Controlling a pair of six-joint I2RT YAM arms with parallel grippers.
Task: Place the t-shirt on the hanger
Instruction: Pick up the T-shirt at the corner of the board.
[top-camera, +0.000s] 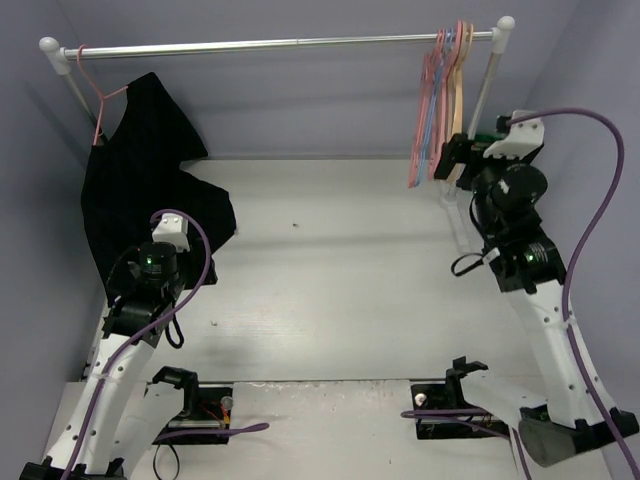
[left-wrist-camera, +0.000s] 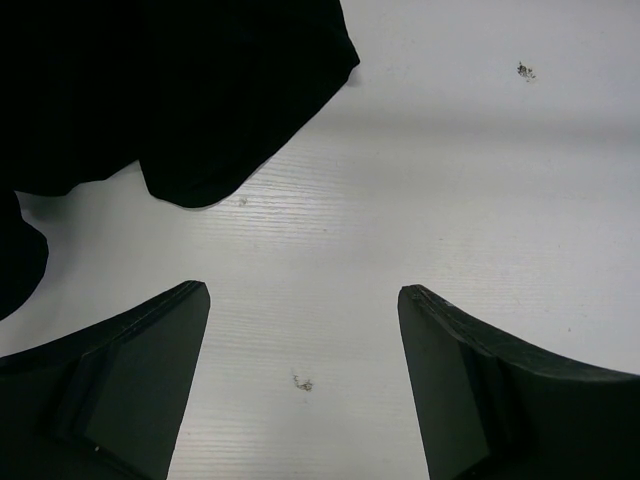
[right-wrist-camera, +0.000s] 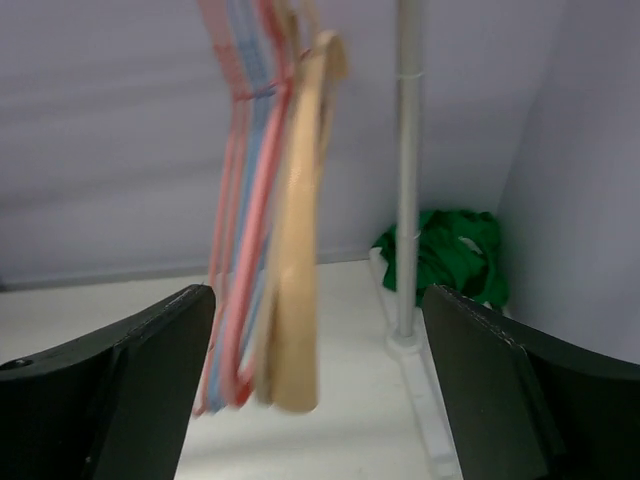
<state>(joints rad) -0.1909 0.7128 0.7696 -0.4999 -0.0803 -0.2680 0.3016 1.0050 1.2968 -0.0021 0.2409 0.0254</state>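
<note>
Green t-shirt (right-wrist-camera: 450, 255) lay bunched behind the post (right-wrist-camera: 405, 150). Right gripper (right-wrist-camera: 315, 295), wide open and empty, faced the hanger (right-wrist-camera: 225, 250); left gripper (left-wrist-camera: 300, 290) was also open and empty. Step: hanger pickup; next, advance and close.

The rack post (right-wrist-camera: 405, 170) and hanging hangers (right-wrist-camera: 290, 280) stand before the cornered t-shirt (right-wrist-camera: 450, 255).

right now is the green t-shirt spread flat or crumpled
Crumpled: the t-shirt lies in a rumpled heap in the corner behind the rack post.
</note>
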